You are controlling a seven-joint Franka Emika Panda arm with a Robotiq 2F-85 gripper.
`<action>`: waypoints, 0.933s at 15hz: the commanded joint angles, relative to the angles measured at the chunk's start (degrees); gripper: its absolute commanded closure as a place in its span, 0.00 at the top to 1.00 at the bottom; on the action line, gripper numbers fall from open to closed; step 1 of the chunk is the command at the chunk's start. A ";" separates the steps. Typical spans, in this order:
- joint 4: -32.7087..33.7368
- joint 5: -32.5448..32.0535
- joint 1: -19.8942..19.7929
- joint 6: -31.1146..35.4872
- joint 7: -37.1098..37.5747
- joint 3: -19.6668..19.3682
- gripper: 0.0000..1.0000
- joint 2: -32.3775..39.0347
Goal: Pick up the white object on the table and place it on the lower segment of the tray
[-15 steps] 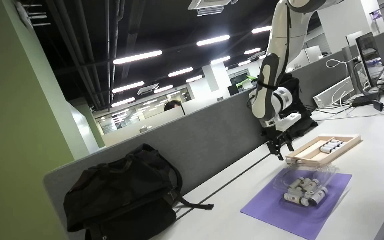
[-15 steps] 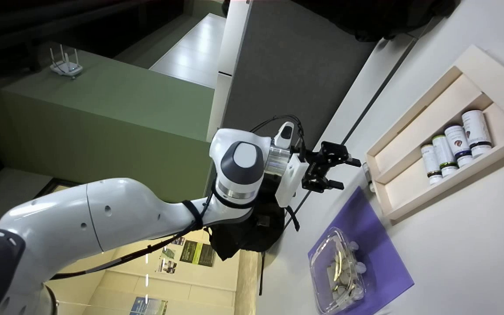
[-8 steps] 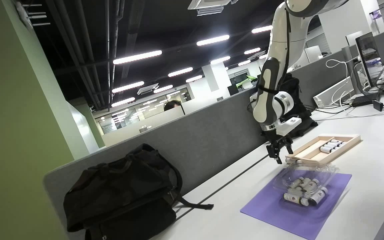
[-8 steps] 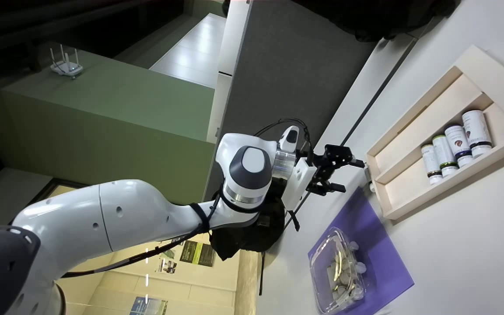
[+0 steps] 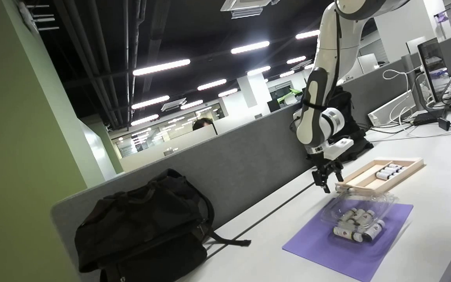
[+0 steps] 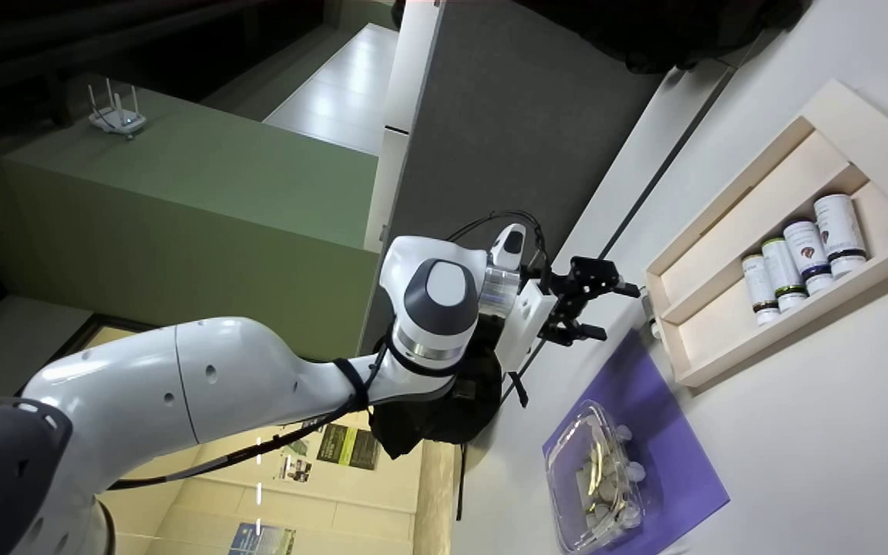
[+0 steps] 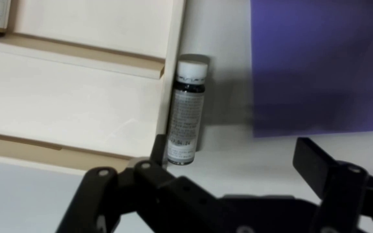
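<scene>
A robot gripper (image 7: pixel 230 150) hangs over a pale grey table (image 5: pixel 437 196), its two fingers spread apart and released, by the corner of a light wooden tray (image 6: pixel 756 212) that is closest to the grey partition (image 5: pixel 249 164) along the table's back edge. A small white-labelled bottle (image 7: pixel 186 116) with a white cap lies on its side on the table, running along the outside of the tray's short edge, between that rim and a purple mat (image 5: pixel 311 243). Inside the tray, four bottles (image 6: pixel 802 250) lie in a row in one compartment, while a clear plastic box (image 6: pixel 567 470) holding more bottles (image 5: pixel 366 216) rests on the mat.
</scene>
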 commanded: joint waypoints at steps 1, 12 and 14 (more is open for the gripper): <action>0.39 0.89 -0.81 0.15 -0.68 0.78 1.00 0.03; 0.11 0.47 -0.36 0.64 -0.50 0.36 1.00 0.30; 0.12 0.42 -0.51 1.22 -1.05 0.60 1.00 0.45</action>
